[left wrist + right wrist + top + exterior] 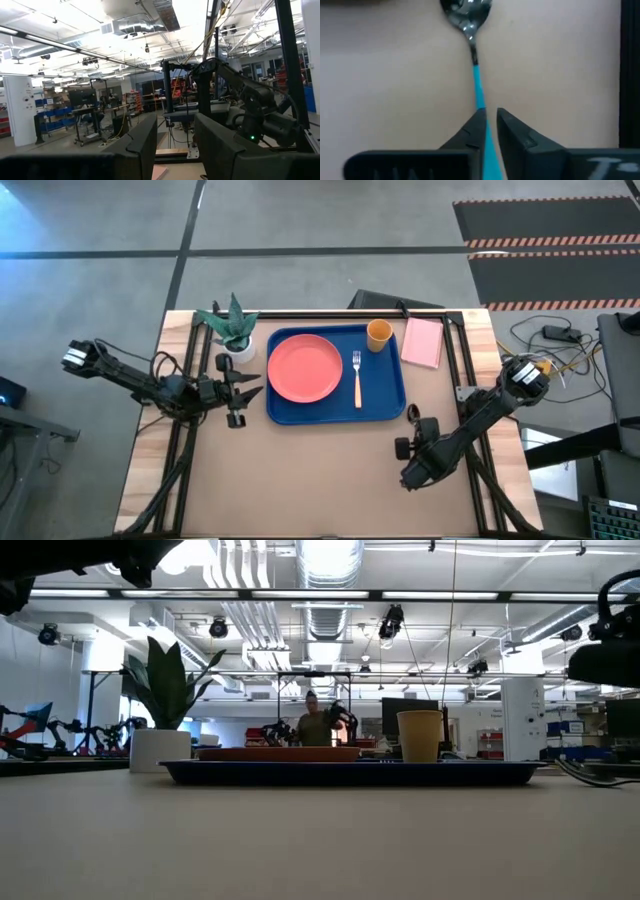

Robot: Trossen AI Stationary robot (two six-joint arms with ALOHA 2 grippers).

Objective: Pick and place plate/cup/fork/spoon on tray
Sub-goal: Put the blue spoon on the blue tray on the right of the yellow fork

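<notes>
Overhead looks straight down, low cam skims level across the counter (pixel 300 470), both catching the tray (pixel 390 412).

The wooden table (pixel 300 470) bears the blue tray (pixel 300 411), a potted plant (pixel 232 332), a pink pad (pixel 423 342) and the spoon (pixel 475 60).

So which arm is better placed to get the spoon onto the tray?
The right: its end effector is just above the teal-handled metal spoon beside the blue rectangular plastic tray. The left end effector waits across it.
</notes>
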